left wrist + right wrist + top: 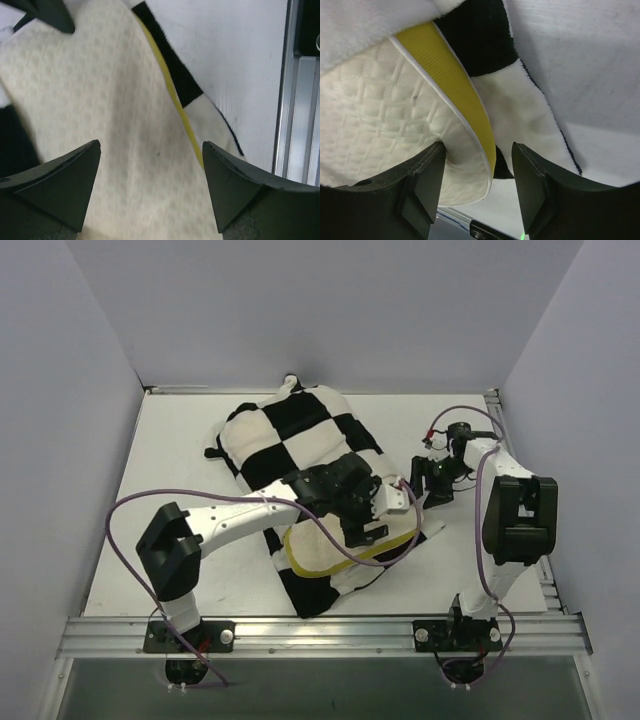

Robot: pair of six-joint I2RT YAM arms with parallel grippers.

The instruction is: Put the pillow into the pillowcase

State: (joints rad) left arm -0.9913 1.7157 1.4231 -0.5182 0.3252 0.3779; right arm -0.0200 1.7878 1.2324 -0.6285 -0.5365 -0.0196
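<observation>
The checkerboard pillowcase [290,430] lies slantwise in the middle of the table. The cream pillow [325,550] sticks out of its near end, its yellow side edge showing. My left gripper [365,533] is open just above the pillow's exposed quilted face [100,100], with the black strip of the pillowcase [175,75] beside the yellow edge. My right gripper [420,502] is open at the pillow's right corner. In the right wrist view the corner [380,110] sits between the jaws [478,145]; the left finger presses on it, the right finger is clear. The pillowcase [480,35] lies above and beside it.
An aluminium rail [320,635] runs along the near table edge and shows in the left wrist view [295,100]. Grey walls close in the left, back and right. Purple cables loop from both arms. A dark part [45,12] is at the top left of the left wrist view.
</observation>
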